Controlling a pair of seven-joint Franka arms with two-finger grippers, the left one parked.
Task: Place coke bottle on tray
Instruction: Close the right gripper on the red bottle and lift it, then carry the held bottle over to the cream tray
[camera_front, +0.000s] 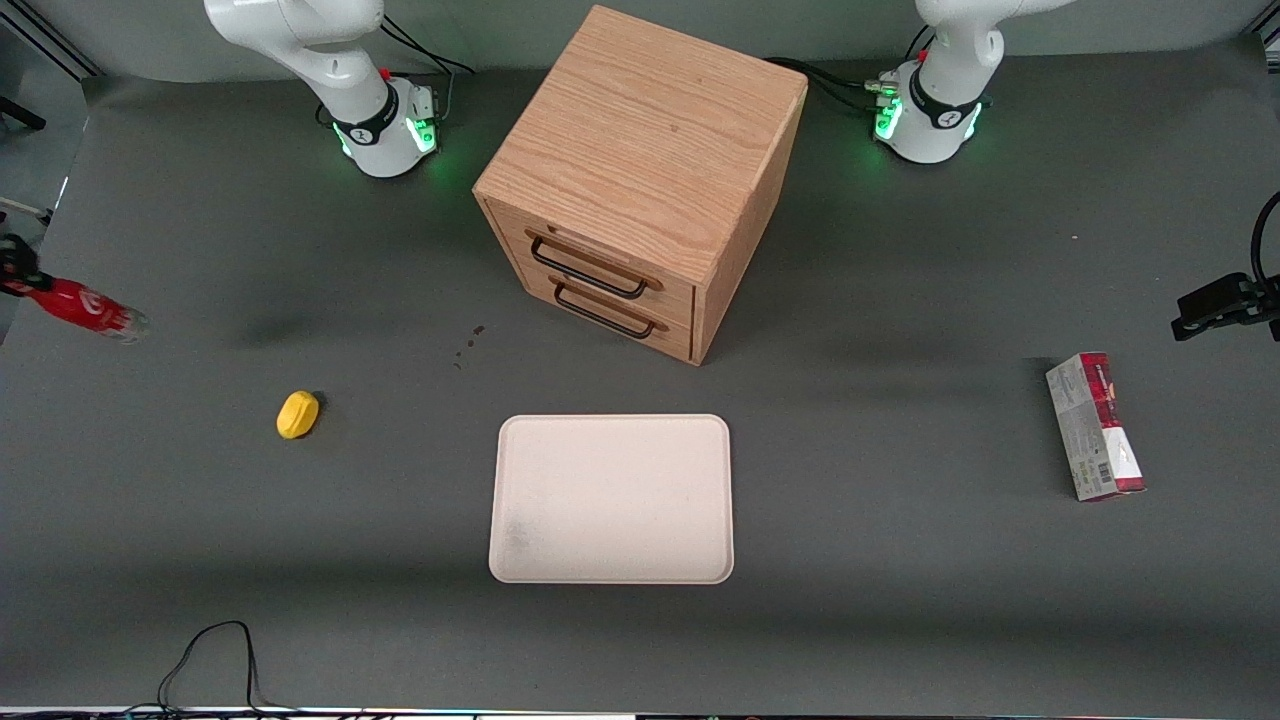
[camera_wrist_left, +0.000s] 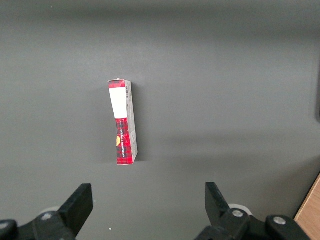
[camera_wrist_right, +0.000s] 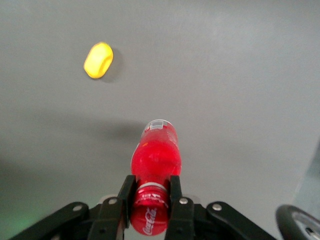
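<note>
Tray: nearest the front camera, flat on the table, nothing on it.
Bottle: way out at the working arm's end of the table, well apart from the tray, held up off the surface!
Bottle axis: long axis close to level in the front view, slightly tilted; clear base points toward the middle of the table and sits a touch lower, cap end toward the gripper.
Gripper: right at the edge of the front view, clamped on the bottle near its cap end; the wrist view shows the black fingers pinching either side of the red body.
Arm pose: only the base and lower links show; the wrist is out of view.
Lemon: on the table between bottle and tray, nearer the front camera than the bottle.
Cabinet: farther from the front camera than the tray, both drawers closed.
Carton: lying toward the parked arm's end.
</note>
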